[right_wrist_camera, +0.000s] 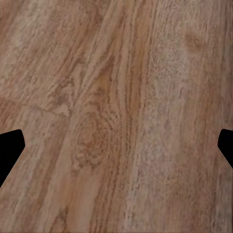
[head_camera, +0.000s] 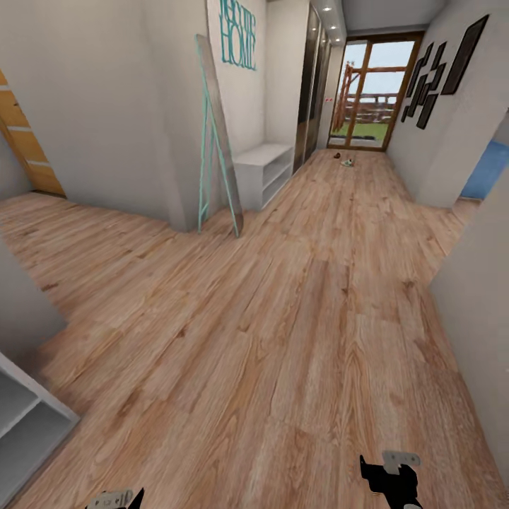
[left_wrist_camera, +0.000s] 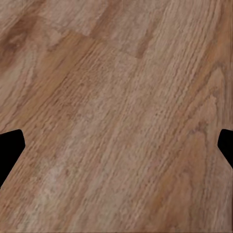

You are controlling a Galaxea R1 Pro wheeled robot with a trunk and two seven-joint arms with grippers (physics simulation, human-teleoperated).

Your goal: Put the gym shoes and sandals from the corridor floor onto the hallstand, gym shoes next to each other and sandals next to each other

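Two pincers, left pincer (left_wrist_camera: pixel 116 145) and right pincer (right_wrist_camera: pixel 116 145), both spread wide over bare plank floor (head_camera: pixel 283 339); shoes (head_camera: pixel 346 161) far down corridor, near glass door (head_camera: pixel 367 92).

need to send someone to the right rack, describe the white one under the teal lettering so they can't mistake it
Look down the corridor floor toward the glass door at its far end. On the left wall, just past the leaning teal-framed mirror, sits a low white rack with open shelves. It stands directly below the teal HOME lettering, unlike the grey-white shelf unit in the near left corner.
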